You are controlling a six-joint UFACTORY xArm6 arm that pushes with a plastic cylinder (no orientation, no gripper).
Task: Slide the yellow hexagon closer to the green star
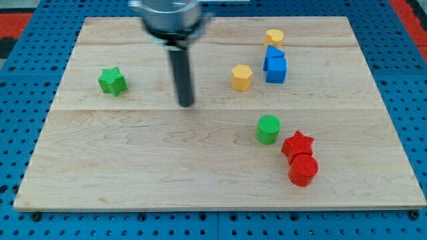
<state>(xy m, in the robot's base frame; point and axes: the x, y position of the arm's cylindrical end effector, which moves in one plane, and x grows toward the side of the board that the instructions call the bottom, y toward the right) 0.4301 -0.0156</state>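
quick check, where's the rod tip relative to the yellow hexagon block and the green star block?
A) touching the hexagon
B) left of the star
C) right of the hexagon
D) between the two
D: my tip stands on the wooden board between the green star block at the view's left and the yellow hexagon block at its right, touching neither.

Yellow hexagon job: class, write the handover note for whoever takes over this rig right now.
My tip rests on the board between the two task blocks, touching neither.
The yellow hexagon lies to the view's right of the tip, with the blue blocks further right of it.
The green star sits far off at the view's left.
Done: no closing of the gap shows.
Left: bring the tip round to the hexagon's right side and push it leftward to the star.
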